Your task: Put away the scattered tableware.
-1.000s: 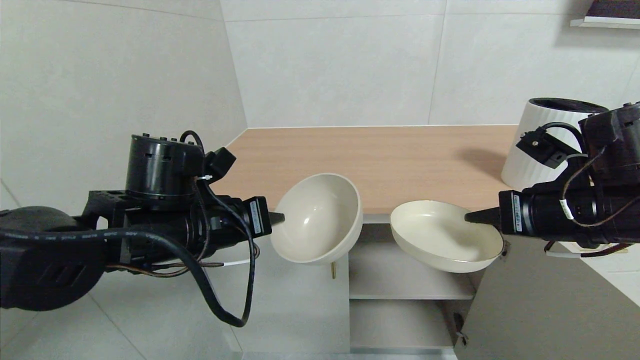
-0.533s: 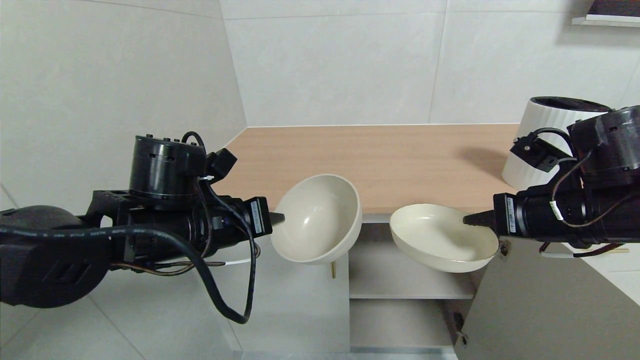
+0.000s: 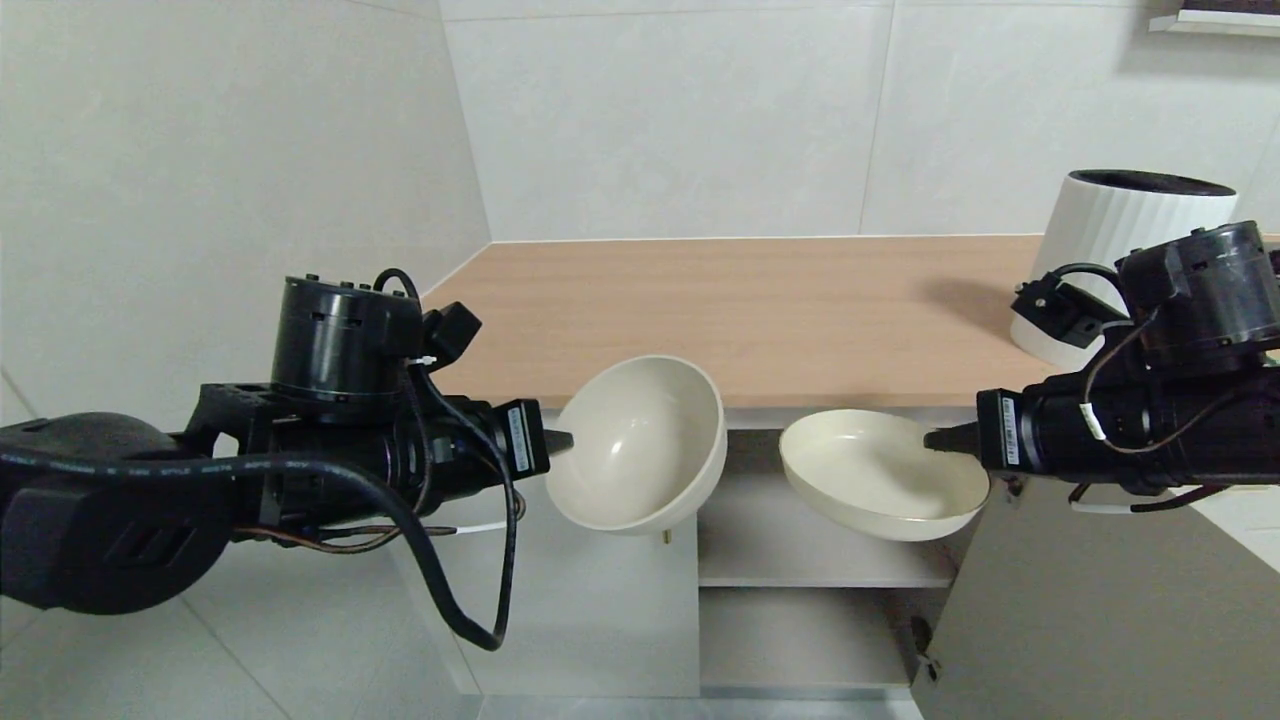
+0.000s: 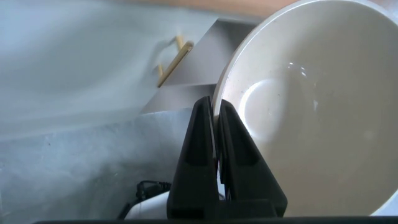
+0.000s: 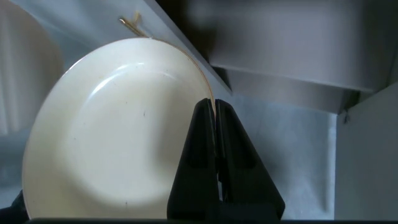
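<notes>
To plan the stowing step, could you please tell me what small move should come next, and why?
Probably ease the right claw down and forward toward the upper shelf of the open cabinet: it holds the shallow dish by the rim just in front of it.

- so the left gripper [image 4: 215,107] is pinched tight on the rim of the cream bowl [image 4: 298,112], one finger inside the bowl, one outside
- the bowl's hollow faces the camera
- behind the bowl: a grey cabinet door [image 4: 93,56] with a little brass handle [image 4: 173,60]
</notes>
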